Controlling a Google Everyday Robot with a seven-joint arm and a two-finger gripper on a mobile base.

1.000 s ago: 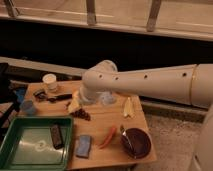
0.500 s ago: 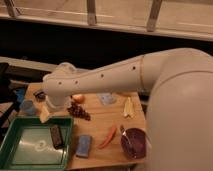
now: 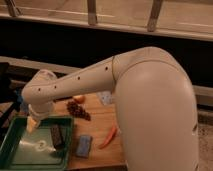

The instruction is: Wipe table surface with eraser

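We see the gripper [image 3: 31, 124] over the far left corner of the green tray [image 3: 20, 159], fingers spread with nothing in them. Half a second ago it hung over the table's left part; it has swung left and lower. The arm [image 3: 85, 80] now hides more of the table surface [image 3: 100, 125]. The eraser [image 3: 56, 135] lies where it lay, flat in the tray's right half and apart from the gripper. Its long axis runs far to near, the near end leaning slightly right. A blue-grey sponge [image 3: 83, 145] sits just beside the tray.
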